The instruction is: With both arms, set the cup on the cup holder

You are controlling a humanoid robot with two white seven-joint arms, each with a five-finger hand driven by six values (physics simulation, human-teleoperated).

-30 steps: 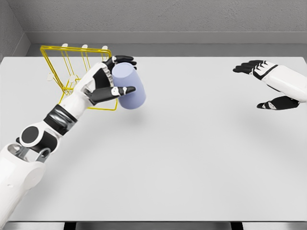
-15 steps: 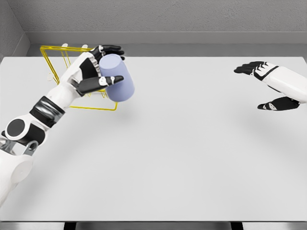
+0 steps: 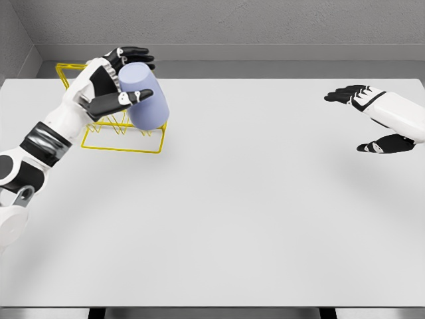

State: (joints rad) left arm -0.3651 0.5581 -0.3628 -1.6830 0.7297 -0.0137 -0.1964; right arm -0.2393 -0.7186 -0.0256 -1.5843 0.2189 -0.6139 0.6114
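A pale lavender cup [image 3: 143, 97] is held tilted in my left hand [image 3: 118, 78], black fingers over its top and thumb across its front. The cup hangs above the right half of the yellow wire cup holder [image 3: 123, 141], which stands at the table's far left. My arm and the cup hide much of the holder's pegs. My right hand [image 3: 373, 119] hovers at the far right, fingers spread, holding nothing.
The white table [image 3: 252, 212] stretches across the view, with its far edge against a grey wall and its front edge near the bottom. A grey wall corner rises at the upper left behind the holder.
My left arm has lifted the cup up and to the left, from in front of the holder's right side to above it. The right hand has stayed in place.
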